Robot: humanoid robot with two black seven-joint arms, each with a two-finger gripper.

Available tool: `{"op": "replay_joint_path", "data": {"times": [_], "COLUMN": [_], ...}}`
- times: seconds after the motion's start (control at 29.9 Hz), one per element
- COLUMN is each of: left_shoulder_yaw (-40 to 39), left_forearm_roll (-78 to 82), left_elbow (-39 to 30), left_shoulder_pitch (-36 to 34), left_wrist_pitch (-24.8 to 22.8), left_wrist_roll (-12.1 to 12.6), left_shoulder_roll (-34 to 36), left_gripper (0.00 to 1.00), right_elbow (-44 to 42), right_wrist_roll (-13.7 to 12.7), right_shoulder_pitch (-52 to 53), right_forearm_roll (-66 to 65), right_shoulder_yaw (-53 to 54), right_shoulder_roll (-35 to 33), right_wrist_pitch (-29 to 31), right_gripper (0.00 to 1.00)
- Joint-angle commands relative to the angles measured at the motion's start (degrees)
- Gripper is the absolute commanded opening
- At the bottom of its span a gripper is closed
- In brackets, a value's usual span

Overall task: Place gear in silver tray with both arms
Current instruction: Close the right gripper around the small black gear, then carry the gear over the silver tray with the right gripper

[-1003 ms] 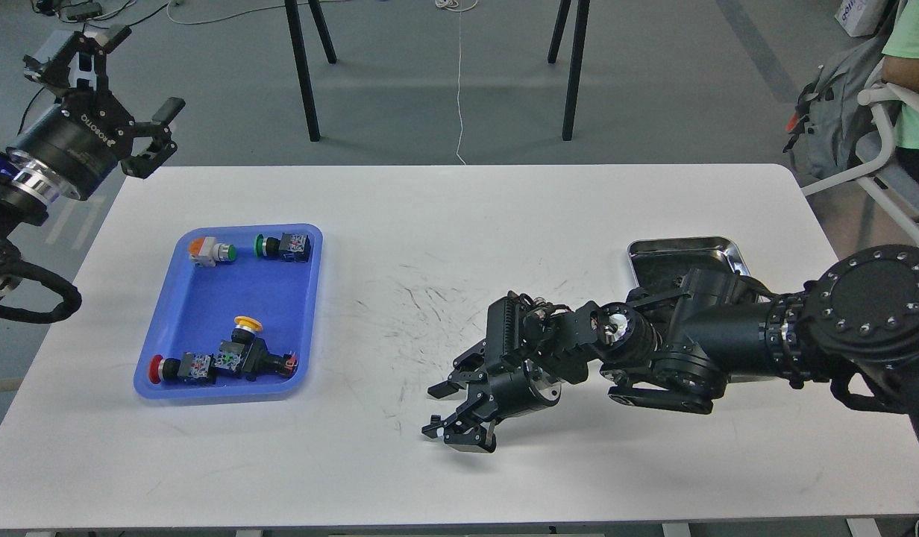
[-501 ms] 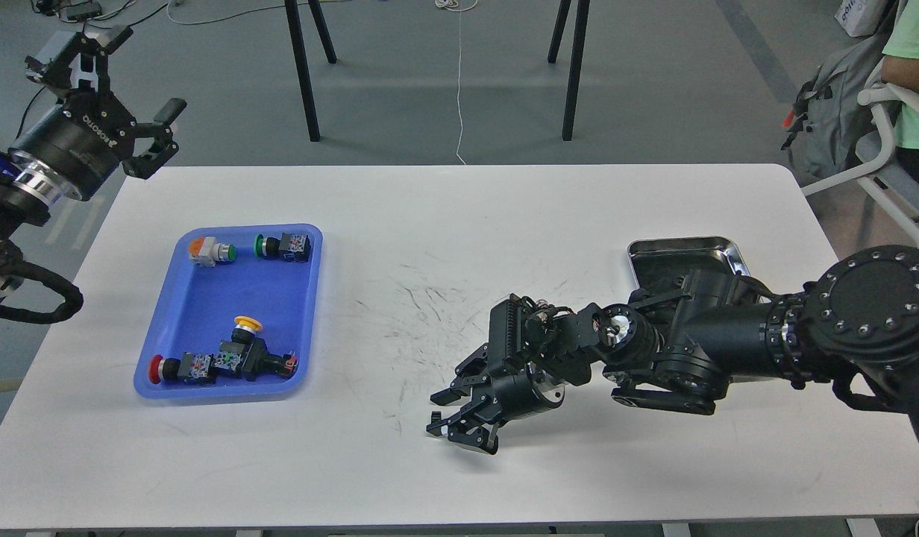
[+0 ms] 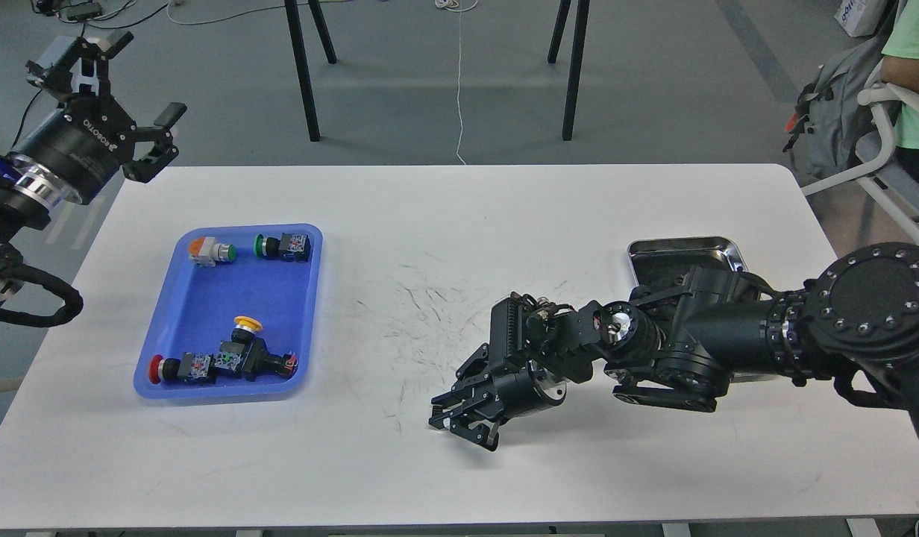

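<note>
The right gripper [image 3: 459, 419] lay low over the white table [image 3: 459, 224], its fingers nearly together on nothing visible, between the blue tray [image 3: 177, 280] and the silver tray [image 3: 683, 250], which sat partly behind that arm. Beyond the blue tray, the left gripper [image 3: 135, 112], marked ROBOTIQ, hung spread open past the table's far corner.
</note>
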Motion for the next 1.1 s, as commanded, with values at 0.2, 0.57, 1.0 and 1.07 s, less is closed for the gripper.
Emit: {"op": "replay_joint_path", "data": {"times": [0.2, 0.57, 1.0, 1.07], "left_shoulder_yaw": [0.0, 0.09, 0.71, 0.71], "left_forearm_roll": [0.01, 0.09, 0.44, 0.53], "left_elbow": [0.0, 0.0, 0.35, 0.44], "left_shoulder_pitch": [0.01, 0.01, -0.26, -0.26], "left_wrist_pitch": [0.0, 0.0, 0.0, 0.0], "left_wrist_roll": [0.0, 0.0, 0.0, 0.0], "left_shoulder_roll": [-0.11, -0.99, -2.31, -2.4], "left_gripper": [1.0, 1.0, 1.0, 1.0], "right_elbow": [-3.0, -6.69, -11.97, -13.37], "right_wrist_roll": [-0.03, -0.03, -0.03, -0.03], "right_shoulder_pitch": [1.15, 3.52, 4.84, 4.49], "right_forearm_roll": [0.36, 1.33, 5.81, 5.81], "right_shoulder_yaw": [0.17, 3.16, 4.31, 4.31], "right_shoulder_roll": [0.0, 0.0, -9.75, -11.6], "right_wrist_pitch": [0.06, 0.15, 4.01, 4.72], "right_gripper": [0.02, 0.02, 0.02, 0.02]}}
